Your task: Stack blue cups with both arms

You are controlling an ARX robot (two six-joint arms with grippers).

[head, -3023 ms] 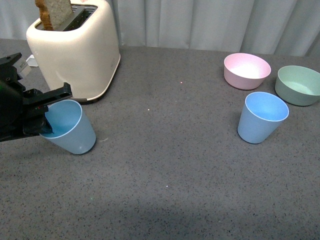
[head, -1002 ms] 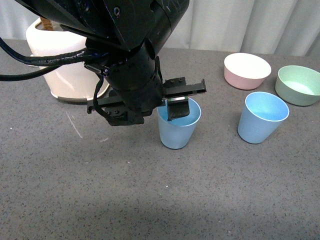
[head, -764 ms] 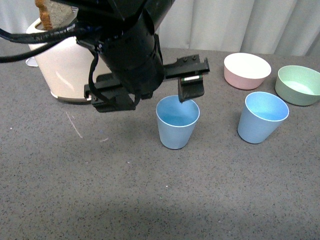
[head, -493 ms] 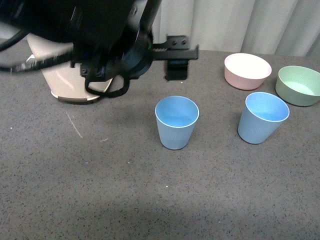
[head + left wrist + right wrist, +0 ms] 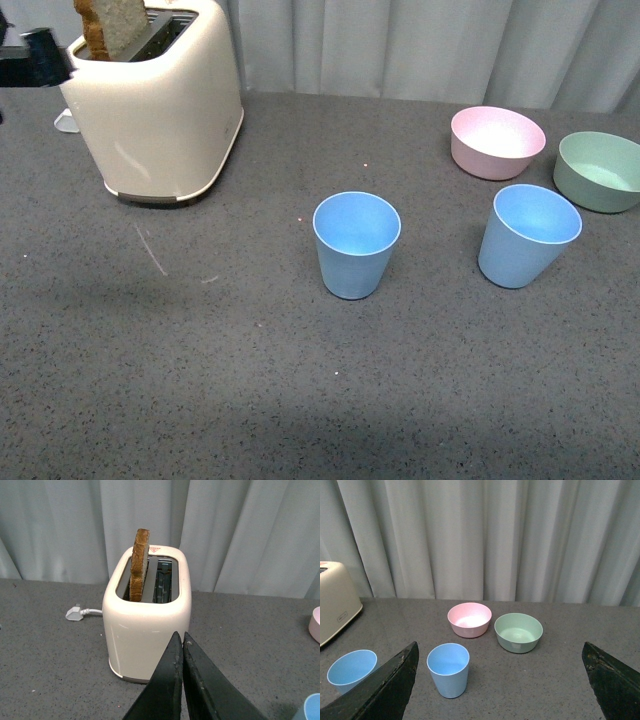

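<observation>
Two light blue cups stand upright and apart on the grey tabletop: one at the centre (image 5: 356, 245), the other to its right (image 5: 528, 236). Neither is held. Only a black tip of the left arm (image 5: 33, 60) shows at the far left, beside the toaster. In the left wrist view my left gripper (image 5: 179, 636) is shut on nothing and points at the toaster, with a cup's rim (image 5: 312, 709) at the corner. My right gripper (image 5: 500, 652) hangs wide open above the table, with the right cup (image 5: 448, 669) and the centre cup (image 5: 351, 670) ahead of its fingers (image 5: 387, 685).
A cream toaster (image 5: 155, 100) with a slice of bread (image 5: 110, 25) stands at the back left, its plug (image 5: 75, 613) behind it. A pink bowl (image 5: 497, 142) and a green bowl (image 5: 600, 170) sit at the back right, just behind the right cup. Grey curtains hang along the back.
The left arm carried a cup from the left to the centre, let it go, then rose and drew back to the far left. The cup stays upright.
</observation>
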